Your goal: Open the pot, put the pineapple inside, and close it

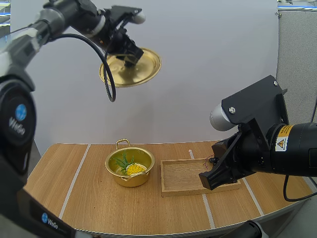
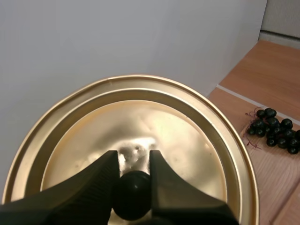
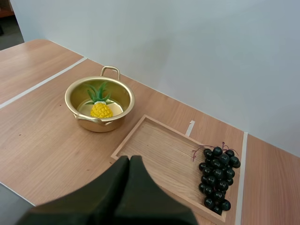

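A gold pot (image 1: 130, 167) (image 3: 99, 104) stands uncovered on the table, with a yellow pineapple (image 1: 134, 168) (image 3: 100, 109) lying inside it. Its gold lid (image 1: 131, 68) (image 2: 136, 140) hangs high in the air, well above the pot and tilted. My left gripper (image 1: 130, 58) (image 2: 133, 180) is shut on the lid's black knob (image 2: 132, 194). My right gripper (image 1: 212, 179) (image 3: 130, 161) hovers over the near right part of the wooden tray (image 1: 195, 176) (image 3: 164, 157), fingers together with nothing between them.
A bunch of dark grapes (image 3: 216, 178) (image 2: 275, 130) lies on the right end of the tray, hidden by my right arm in the high view. The tray sits just right of the pot. Bare wood stretches left of the pot and along the front edge.
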